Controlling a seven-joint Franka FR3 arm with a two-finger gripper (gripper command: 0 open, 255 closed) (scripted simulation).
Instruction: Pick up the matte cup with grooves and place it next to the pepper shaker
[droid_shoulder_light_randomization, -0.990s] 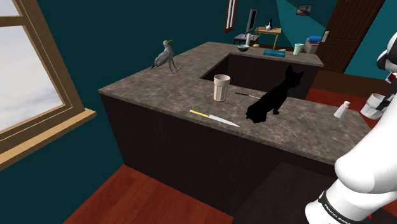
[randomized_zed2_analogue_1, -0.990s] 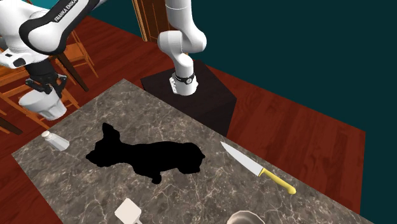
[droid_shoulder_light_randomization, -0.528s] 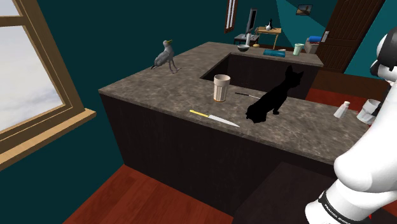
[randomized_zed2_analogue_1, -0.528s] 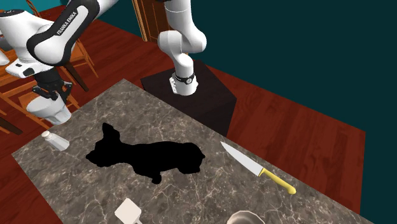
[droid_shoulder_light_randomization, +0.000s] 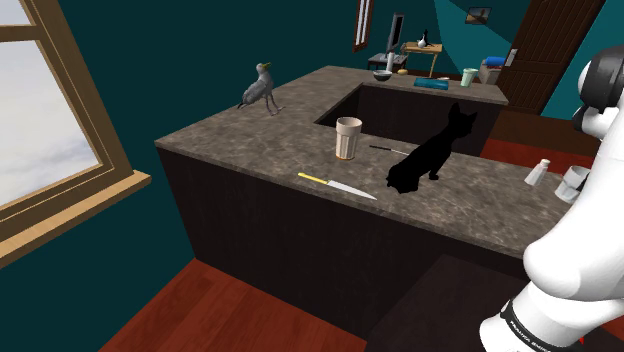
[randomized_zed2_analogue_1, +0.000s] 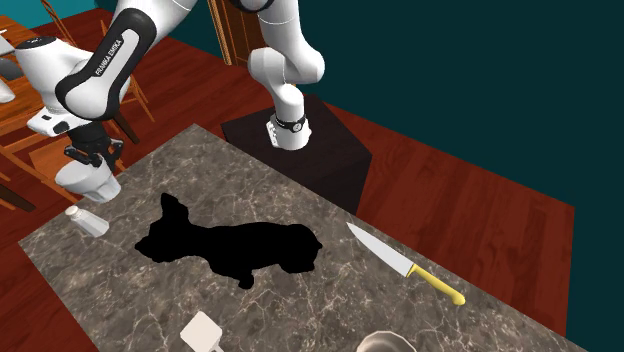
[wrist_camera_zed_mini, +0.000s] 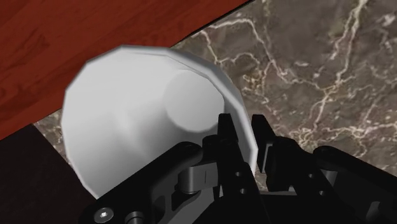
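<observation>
Dark marble tabletop carries a small white pepper shaker near its corner, and the black gripper, clamped on the rim of the plain white cup, holds it just right of the shaker in the shoulder view.

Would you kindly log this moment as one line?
claw: shut on cup rim | cup: beside shaker, near counter corner | release: not yet
</observation>
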